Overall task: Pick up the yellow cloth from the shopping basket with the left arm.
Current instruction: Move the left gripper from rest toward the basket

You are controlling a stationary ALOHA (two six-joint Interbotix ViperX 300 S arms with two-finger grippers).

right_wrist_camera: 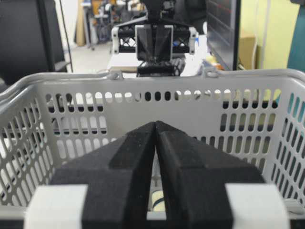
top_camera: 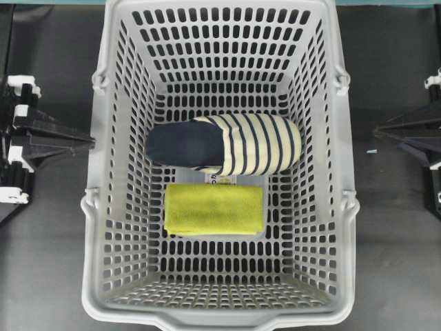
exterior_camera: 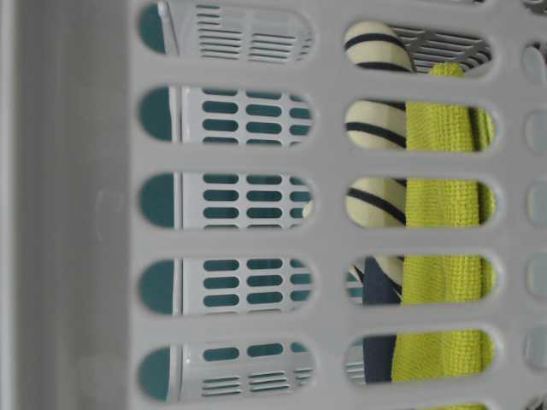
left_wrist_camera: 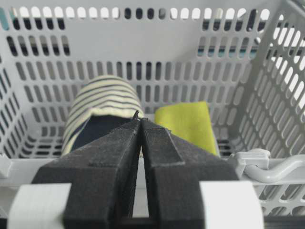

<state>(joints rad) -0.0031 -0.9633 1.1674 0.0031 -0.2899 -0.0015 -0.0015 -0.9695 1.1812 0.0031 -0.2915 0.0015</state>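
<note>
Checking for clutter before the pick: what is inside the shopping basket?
Inside the shopping basket lie a striped slipper and the yellow cloth, side by side. A white label peeks out between them. Whatever lies beneath them is covered.

We see a dark matte grey tabletop (top_camera: 48, 227) w/ a thin teal strip (top_camera: 386, 3) along its far edge. Beyond, in the right wrist view, a yellow-green painted wall (right_wrist_camera: 269, 33), a tall black flat panel (right_wrist_camera: 223, 28), a brown cardboard box (right_wrist_camera: 247, 47), and a pale bright floor (right_wrist_camera: 88, 59) amid blurred lab clutter.
</note>
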